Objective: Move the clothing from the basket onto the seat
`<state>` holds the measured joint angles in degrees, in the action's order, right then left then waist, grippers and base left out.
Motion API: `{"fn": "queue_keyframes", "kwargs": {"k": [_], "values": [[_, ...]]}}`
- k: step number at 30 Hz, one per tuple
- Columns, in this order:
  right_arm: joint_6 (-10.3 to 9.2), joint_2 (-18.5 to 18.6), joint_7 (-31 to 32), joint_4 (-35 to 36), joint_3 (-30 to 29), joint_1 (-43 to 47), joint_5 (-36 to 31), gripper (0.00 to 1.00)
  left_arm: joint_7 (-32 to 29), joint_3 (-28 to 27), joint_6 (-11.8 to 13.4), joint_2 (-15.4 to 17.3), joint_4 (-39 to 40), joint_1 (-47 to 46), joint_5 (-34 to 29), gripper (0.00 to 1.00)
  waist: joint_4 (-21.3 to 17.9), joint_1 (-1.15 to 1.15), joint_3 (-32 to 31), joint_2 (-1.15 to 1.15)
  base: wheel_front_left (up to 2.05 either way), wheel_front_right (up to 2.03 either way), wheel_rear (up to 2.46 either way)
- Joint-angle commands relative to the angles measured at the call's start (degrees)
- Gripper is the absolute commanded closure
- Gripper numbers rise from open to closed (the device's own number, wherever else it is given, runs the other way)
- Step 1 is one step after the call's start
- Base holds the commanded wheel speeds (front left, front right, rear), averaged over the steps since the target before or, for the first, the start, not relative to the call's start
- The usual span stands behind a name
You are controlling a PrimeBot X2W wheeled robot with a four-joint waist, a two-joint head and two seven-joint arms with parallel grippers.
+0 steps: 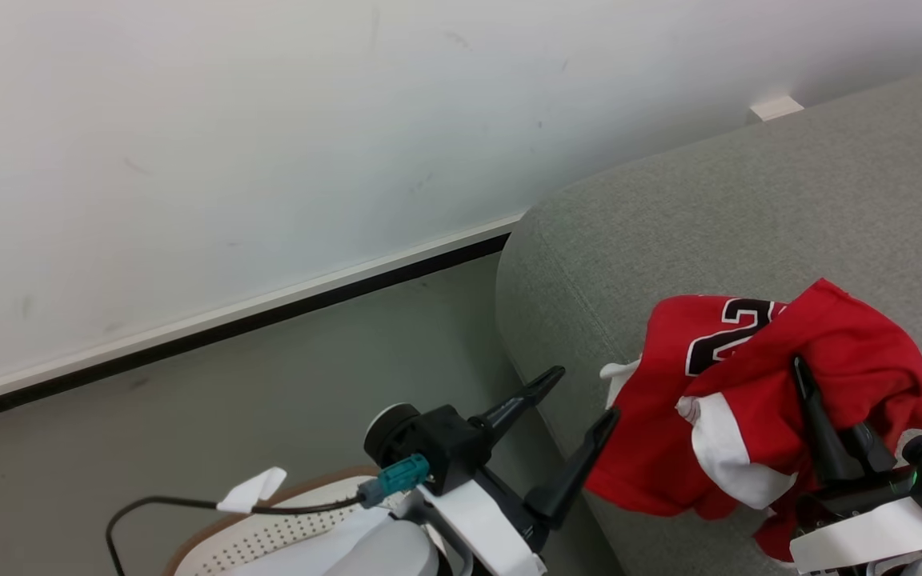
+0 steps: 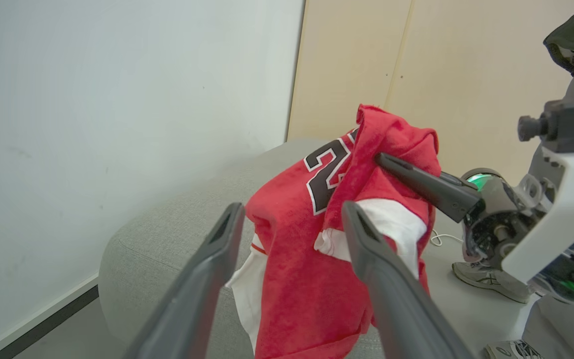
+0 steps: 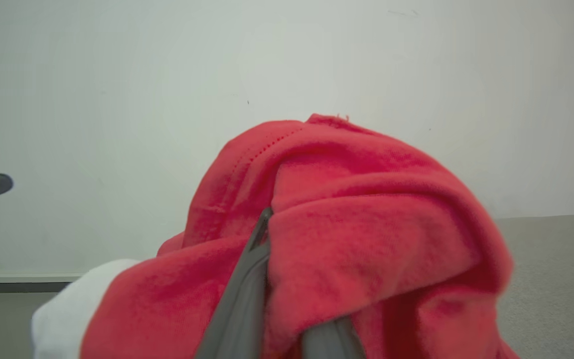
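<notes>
- While the right gripper [image 1: 809,384] stays out of our full sight under the folds, we can see that it is clamped on the jersey [image 1: 717,416], with red cloth bunched over its dark fingers.
- We find the jersey at about 4 o'clock in the head view. It is out of the basket [image 1: 269,536] and hangs over the near corner of the seat [image 1: 749,224].
- We cannot tell whether its lower folds rest on the cushion.
- The left gripper [image 1: 583,394] sits near 6 o'clock with its jaws spread wide and nothing between them. Its fingers point toward 2 o'clock and end just beside the jersey's left edge (we cannot make out whether they touch it).
- The basket lies at 7 o'clock along the bottom edge, its perforated wall and brown rim partly behind the left arm.
- In the left wrist view a black digit 2 with a white outline faces us, with white trim below it.
- A pale wall [image 1: 269,120] fills 9 to 12 o'clock, and the grey floor [image 1: 309,384] runs beneath it.
</notes>
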<state>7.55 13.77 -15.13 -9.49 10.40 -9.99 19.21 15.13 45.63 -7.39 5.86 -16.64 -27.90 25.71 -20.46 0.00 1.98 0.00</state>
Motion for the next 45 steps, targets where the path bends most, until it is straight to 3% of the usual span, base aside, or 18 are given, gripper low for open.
{"fn": "queue_keyframes", "kwargs": {"k": [1, 9, 17, 32, 38, 45], "values": [[-0.12, 0.0, 0.0, 0.5, -0.4, 0.5, -0.4, 1.00, 0.0, 0.1, -0.1, 0.1, -0.2, 0.8, -0.7, 0.00, -0.2, 0.00, 0.2, 0.00, 0.00, 0.00, 0.00], [-0.12, 0.4, 0.2, 1.5, -1.1, -3.0, -0.9, 1.00, 0.0, 0.4, -0.1, 0.9, 0.1, -0.5, -0.8, 0.00, 0.5, 0.00, 2.7, 0.00, 0.00, 0.00, 0.00], [-0.12, 4.0, 0.8, -0.2, -3.9, -13.7, 1.0, 1.00, 0.0, 1.1, -0.1, 3.5, 1.3, -4.1, -1.2, 0.00, 3.8, 0.00, 11.1, 0.00, 0.00, 0.00, 0.00], [-0.12, 14.7, 3.1, -16.2, -8.6, -38.4, 4.8, 1.00, 0.0, 0.8, -0.1, 10.5, 6.5, -12.0, -2.7, 0.00, 9.8, 0.00, 30.0, 0.00, 0.00, 0.00, 0.00], [-0.13, 15.8, 5.0, -23.8, -10.1, -44.3, 5.1, 1.00, 0.0, 0.6, -0.1, 11.4, 7.6, -13.6, -3.1, 0.00, 10.3, 0.00, 33.5, 0.00, 0.00, 0.00, 0.00], [-0.13, 16.2, 13.1, -35.4, -8.0, -48.6, 4.2, 1.00, 0.0, 0.6, -0.1, 12.0, 7.5, -14.3, -2.7, 0.00, 10.5, 0.00, 34.8, 0.00, 0.00, 0.00, 0.00]]}}
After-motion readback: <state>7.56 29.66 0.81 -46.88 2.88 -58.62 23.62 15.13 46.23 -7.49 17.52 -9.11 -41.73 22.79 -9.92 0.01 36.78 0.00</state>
